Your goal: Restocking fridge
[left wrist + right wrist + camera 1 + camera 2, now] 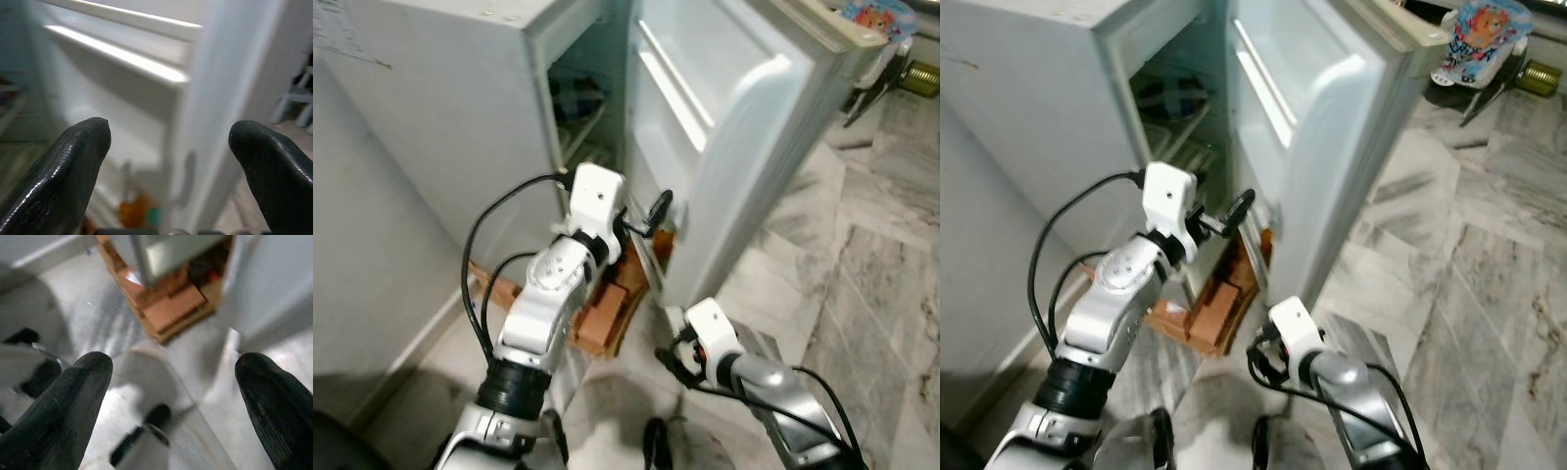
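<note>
Clearly the coming move turns on the left gripper [658,210] and the fridge door [744,127]: the gripper is raised at the gap between the cabinet and the open door, its black fingers pointing toward about two o'clock at the door's inner face. Both fingertips [78,152] stand well apart in the left wrist view, released and holding nothing, with the door's white shelf rails [122,56] straight ahead between them. The door's long axis runs upright, and its free edge lies at about three o'clock from the jaws, so the left arm is much the nearer one for swinging it or reaching inside. The fridge [460,117] stands at about eleven o'clock in the head view, with dim wire shelves [582,122] just visible in its interior; what sits on them is too dark to tell. An orange item [131,215] shows blurred low in the door. Reddish bricks [607,308] prop the fridge base. The right gripper [171,396] hangs low near six o'clock, jaws spread and empty over the marble floor [862,274]. No stock to load can be made out in either gripper.
</note>
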Tool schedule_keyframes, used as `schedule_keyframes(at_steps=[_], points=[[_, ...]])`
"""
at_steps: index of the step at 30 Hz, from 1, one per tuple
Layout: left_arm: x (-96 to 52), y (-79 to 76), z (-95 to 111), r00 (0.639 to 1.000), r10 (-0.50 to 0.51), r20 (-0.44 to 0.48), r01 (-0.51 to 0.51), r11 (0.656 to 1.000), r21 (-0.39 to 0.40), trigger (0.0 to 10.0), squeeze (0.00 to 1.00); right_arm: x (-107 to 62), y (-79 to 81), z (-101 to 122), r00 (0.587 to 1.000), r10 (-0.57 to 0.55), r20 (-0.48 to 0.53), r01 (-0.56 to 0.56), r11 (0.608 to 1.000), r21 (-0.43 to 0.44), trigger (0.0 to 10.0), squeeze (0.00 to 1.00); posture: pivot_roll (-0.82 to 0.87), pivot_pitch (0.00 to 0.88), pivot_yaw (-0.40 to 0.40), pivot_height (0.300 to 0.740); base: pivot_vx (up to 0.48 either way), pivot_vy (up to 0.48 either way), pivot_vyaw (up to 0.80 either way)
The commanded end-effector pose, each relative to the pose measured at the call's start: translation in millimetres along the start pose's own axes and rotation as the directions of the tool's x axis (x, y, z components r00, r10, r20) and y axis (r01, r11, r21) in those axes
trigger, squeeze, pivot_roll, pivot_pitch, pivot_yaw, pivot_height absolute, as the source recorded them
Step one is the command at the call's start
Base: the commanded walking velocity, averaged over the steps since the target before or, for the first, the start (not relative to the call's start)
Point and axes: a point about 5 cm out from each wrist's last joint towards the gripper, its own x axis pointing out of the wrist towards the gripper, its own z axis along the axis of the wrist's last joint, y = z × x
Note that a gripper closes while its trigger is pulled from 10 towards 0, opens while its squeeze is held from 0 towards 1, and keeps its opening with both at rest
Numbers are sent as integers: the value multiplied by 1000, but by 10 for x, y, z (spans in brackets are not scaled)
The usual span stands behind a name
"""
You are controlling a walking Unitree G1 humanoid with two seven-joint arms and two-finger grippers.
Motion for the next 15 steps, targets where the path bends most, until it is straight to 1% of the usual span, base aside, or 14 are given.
schedule_keyframes(at_steps=[1,3,5,7,9,10,12,15], points=[[1,-21,32,1000,-8,8,8,1000,12,10000,0,-8,9,-41,1000,5,-12,-5,1000,8,10000,0,-35,155,-5,740,0,-469,0],[2,-20,31,1000,-7,5,7,1000,10,10000,0,-10,9,-41,1000,3,-11,-3,1000,9,10000,0,-37,155,-4,740,0,-424,0],[-4,-14,23,1000,10,4,-10,1000,-24,10000,0,-12,7,-45,1000,2,-11,-2,1000,10,10000,0,-41,155,-3,740,0,0,0],[-19,0,31,1000,20,13,-20,1000,-13,10000,0,-13,6,-47,1000,3,-11,-3,1000,9,10000,0,-41,154,-3,740,0,0,0],[-75,34,6,999,42,1,-42,999,2,10000,0,-17,6,-50,1000,4,-12,-4,1000,8,10000,0,-38,155,-3,740,0,0,0],[-75,34,6,999,42,1,-42,999,2,10000,0,-17,6,-50,1000,4,-12,-4,1000,8,10000,0,-38,155,-3,740,0,0,0],[-201,122,-55,993,114,-15,-114,993,11,10000,0,-17,8,-60,1000,7,-15,-7,1000,8,10000,0,-35,157,-5,740,0,0,0],[-272,162,-97,989,144,-26,-144,990,8,10000,0,-16,9,-67,1000,8,-17,-8,1000,8,10000,0,-31,159,-5,740,0,0,0]])
